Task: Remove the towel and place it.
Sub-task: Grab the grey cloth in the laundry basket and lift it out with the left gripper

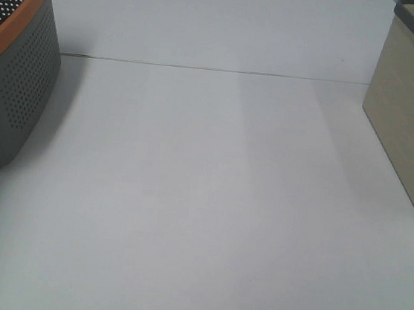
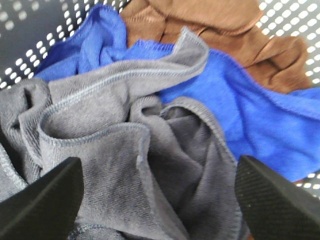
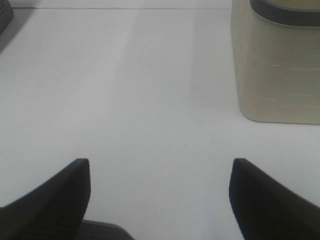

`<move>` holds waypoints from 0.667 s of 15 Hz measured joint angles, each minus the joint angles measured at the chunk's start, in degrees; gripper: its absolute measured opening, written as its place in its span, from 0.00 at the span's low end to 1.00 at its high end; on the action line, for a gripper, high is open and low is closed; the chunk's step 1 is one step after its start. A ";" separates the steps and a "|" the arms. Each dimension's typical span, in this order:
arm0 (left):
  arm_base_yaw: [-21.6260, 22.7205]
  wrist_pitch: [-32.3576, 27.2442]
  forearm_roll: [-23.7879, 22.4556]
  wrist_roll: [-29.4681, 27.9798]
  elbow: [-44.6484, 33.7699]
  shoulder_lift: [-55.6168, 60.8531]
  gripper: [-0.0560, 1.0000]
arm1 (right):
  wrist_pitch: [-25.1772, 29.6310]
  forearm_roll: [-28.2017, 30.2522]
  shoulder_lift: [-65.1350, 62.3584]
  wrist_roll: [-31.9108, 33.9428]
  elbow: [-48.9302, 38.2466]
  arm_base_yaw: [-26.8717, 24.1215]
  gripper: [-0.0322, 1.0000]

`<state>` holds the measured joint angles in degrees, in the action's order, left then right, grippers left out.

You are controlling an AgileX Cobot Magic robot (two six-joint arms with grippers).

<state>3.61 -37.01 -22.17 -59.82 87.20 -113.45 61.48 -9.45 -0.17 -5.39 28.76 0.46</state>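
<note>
The towel [image 2: 125, 165] lies crumpled in the grey perforated basket [image 1: 21, 81] with the orange rim, at the left edge of the surface [image 1: 202, 199]. It rests partly on a blue cloth [image 2: 270, 115], and a brown cloth [image 2: 220, 35] sits beyond that against the basket wall. The left claw [image 2: 157, 172] hangs right above the towel with its fingers spread wide, one over each side of the folds; whether they touch the fabric cannot be told. The right claw [image 3: 160, 165] is spread just as wide above the bare white surface, near the beige basket [image 3: 275, 75] with the dark grey rim.
</note>
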 joint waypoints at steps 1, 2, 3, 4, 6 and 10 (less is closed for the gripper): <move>0.00 0.00 0.00 -0.29 0.11 -1.03 0.79 | 0.00 0.00 0.00 0.06 0.00 0.00 0.77; 0.00 0.34 0.00 -0.57 0.11 -1.78 0.78 | 0.00 0.00 0.00 0.06 0.00 0.00 0.77; 0.00 0.97 0.00 -0.97 0.11 -2.41 0.77 | 0.00 0.00 0.00 0.06 0.00 0.00 0.77; 0.00 2.01 0.00 -1.32 0.11 -2.98 0.77 | 0.00 0.00 0.00 0.06 0.00 0.00 0.77; 0.00 3.04 0.00 -1.55 0.11 -3.72 0.75 | 0.00 0.00 0.00 0.06 0.00 0.00 0.77; 0.00 3.55 -0.57 -2.64 0.11 -4.24 0.29 | 0.00 0.00 0.00 0.11 0.00 0.00 0.77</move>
<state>3.61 -33.46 -22.75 -62.45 87.32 -117.69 61.48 -9.45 -0.17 -5.27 28.76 0.46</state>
